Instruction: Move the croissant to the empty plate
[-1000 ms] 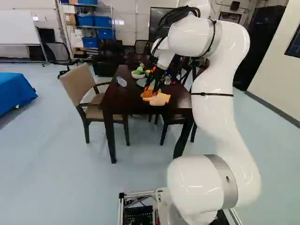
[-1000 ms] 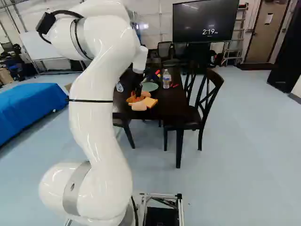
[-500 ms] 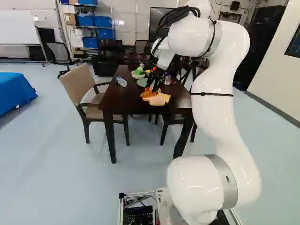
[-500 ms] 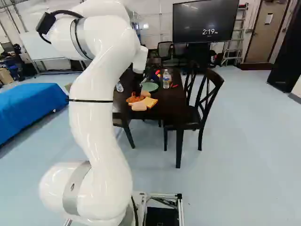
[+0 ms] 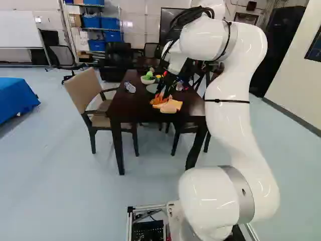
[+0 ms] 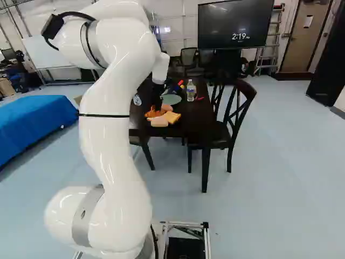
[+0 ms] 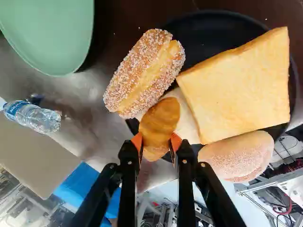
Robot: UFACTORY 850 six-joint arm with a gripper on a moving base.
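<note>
The croissant (image 7: 161, 118) is pinched between the two orange pads of the tool (image 5: 165, 94), above the rim of the black plate (image 7: 203, 26), near the worktop's near edge. The worktop (image 6: 188, 121) has a beige armchair (image 5: 83, 93) drawn up at its left edge and a dark chair (image 6: 234, 121) at its right. Beyond the far edge, the large screen (image 6: 234, 26) shows pale writing. The black plate is partly hidden by a square bread slice (image 7: 239, 85), a sugared roll (image 7: 144, 73), a pinkish bun (image 7: 239, 153) and a paler piece mostly covered by the slice and croissant. The green plate (image 7: 52, 33), cut off in the wrist view, lies farther in from the near edge; a strip of dark worktop separates it from the sugared roll. Near the left edge a bottle (image 7: 35, 117) lies with its blue, printed label showing; an upright bottle (image 6: 191, 90) stands towards the right edge. Whether the croissant touches the bread underneath is hard to tell.
</note>
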